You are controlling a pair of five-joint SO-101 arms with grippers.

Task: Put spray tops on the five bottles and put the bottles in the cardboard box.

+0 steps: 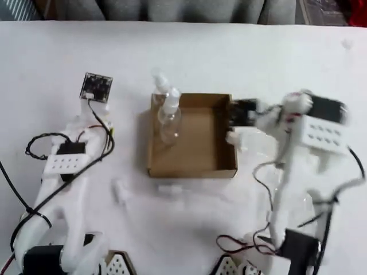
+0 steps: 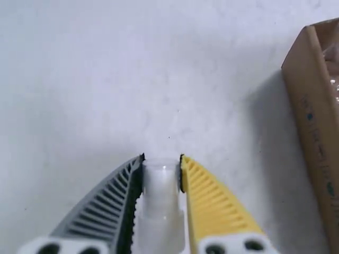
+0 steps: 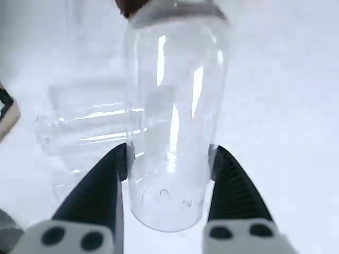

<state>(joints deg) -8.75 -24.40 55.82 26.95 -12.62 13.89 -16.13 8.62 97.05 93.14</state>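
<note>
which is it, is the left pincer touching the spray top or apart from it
Touching. The left wrist view shows the left pincer closed on the spray top, both fingers pressed against its sides.

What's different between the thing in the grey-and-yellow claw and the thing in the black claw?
The spray top in the left gripper is opaque white; the bottle in the right gripper is clear and see-through. The spray top is narrow, so the left gripper is nearly closed around it; the bottle is wider and holds the right gripper farther open. Both are clamped from two sides, over the white table.
</note>
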